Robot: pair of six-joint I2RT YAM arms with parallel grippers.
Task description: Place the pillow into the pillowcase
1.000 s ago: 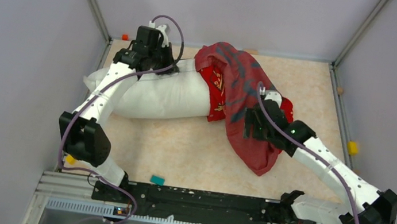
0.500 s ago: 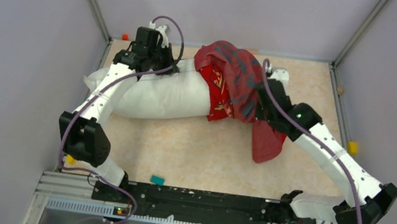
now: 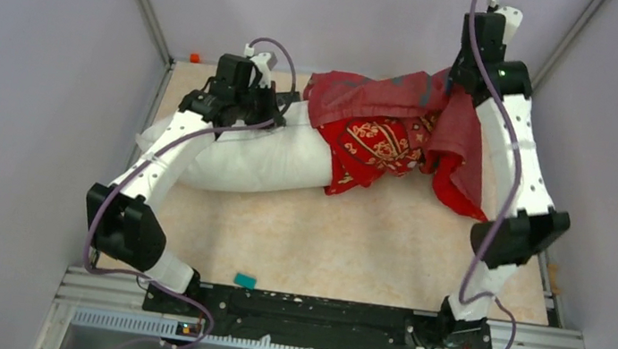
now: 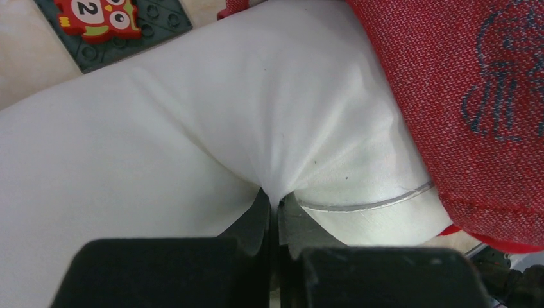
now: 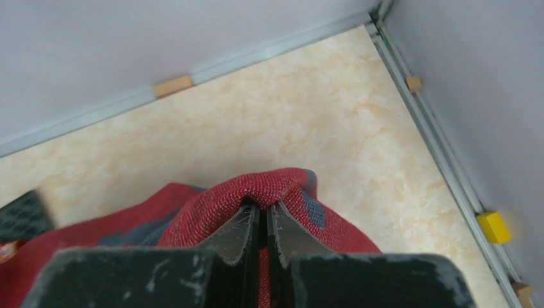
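The white pillow (image 3: pixel 249 153) lies across the back of the table, its right end inside the red pillowcase (image 3: pixel 373 142). My left gripper (image 3: pixel 274 102) is shut on a pinch of the pillow (image 4: pixel 192 128) fabric near its far edge, beside the pillowcase (image 4: pixel 475 96) hem. My right gripper (image 3: pixel 455 81) is raised at the back right, shut on a fold of the pillowcase (image 5: pixel 276 186), which stretches from it toward the pillow and hangs down below the arm. The left gripper (image 4: pixel 274 204) and right gripper (image 5: pixel 262 206) each show cloth pinched between the tips.
A teal block (image 3: pixel 245 281) lies near the front rail. A yellow block (image 5: pixel 493 226) and small wooden blocks (image 5: pixel 173 85) sit along the wall edges. A green plate with a red owl piece (image 4: pixel 96 13) lies behind the pillow. Grey walls enclose three sides.
My right gripper closed on the pillowcase and swung up and back to the far right corner, stretching the red fabric out. The left gripper kept its grip on the pillow, shifting slightly right.
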